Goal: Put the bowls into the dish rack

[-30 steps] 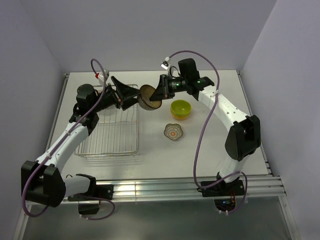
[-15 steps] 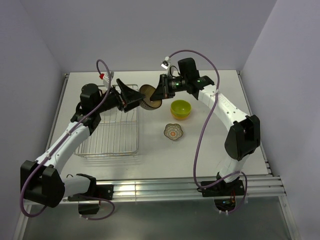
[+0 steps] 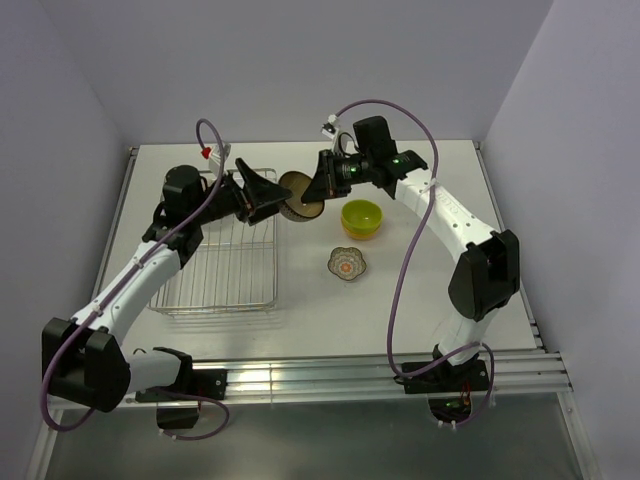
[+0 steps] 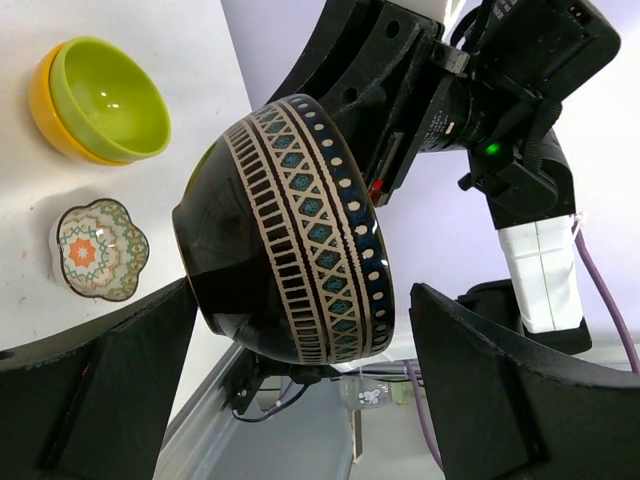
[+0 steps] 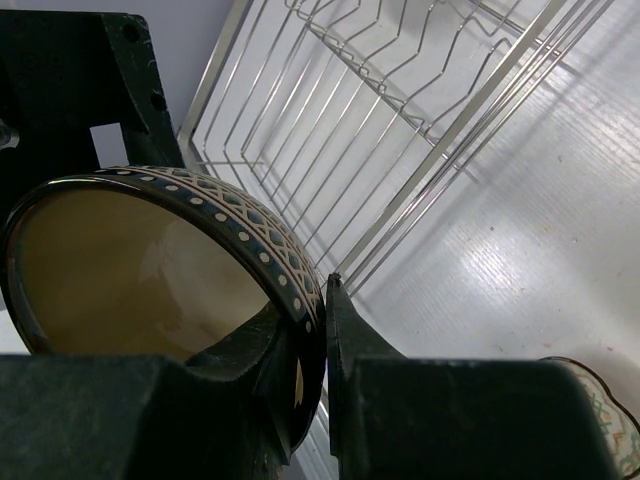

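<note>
Two nested bowls (image 3: 361, 218) beside scalloped bowl (image 3: 346, 263)

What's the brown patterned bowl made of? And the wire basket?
The brown bowl looks like glazed ceramic: glossy dark outside with bright highlights and a painted band. The dish rack looks like metal wire, perhaps chromed steel: thin silver bars that glint.

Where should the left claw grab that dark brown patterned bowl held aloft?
Probably the rim of the dark brown patterned bowl, opposite the right claw's pinch, the left claw coming from the silver wire dish rack side, one finger inside, one outside. The bowl is tipped on its side; its thin wall suits pinching better than its round belly.
</note>
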Robot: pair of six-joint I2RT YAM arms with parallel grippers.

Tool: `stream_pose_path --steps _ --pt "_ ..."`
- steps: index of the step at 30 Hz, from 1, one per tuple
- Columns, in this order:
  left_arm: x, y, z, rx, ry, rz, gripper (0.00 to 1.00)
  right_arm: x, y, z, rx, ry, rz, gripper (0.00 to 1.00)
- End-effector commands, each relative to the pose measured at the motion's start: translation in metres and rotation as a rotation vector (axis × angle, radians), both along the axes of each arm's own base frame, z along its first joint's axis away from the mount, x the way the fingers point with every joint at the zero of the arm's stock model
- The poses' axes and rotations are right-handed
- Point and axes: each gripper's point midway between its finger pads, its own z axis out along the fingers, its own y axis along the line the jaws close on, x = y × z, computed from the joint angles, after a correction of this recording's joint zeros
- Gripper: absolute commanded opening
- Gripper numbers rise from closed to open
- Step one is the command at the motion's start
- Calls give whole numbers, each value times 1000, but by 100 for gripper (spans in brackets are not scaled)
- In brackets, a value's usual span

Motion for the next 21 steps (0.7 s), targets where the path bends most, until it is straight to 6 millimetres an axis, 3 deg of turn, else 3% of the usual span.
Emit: stream_pose_path --steps 1,5,7,16,21 --pt "0 -3 24 -14 -72 -15 93 3 9 36 39 -104 21 0" --pt "-3 -5 24 -21 -74 -34 83 2 10 34 34 -100 19 0" --pt "-4 -4 23 -20 -76 -37 72 3 11 33 33 -98 21 0" --pt "-8 -6 25 -22 -102 -64 1 0 14 36 43 -95 46 0" --pt "-7 -4 18 1 -93 -51 0 -2 13 33 36 -82 49 25"
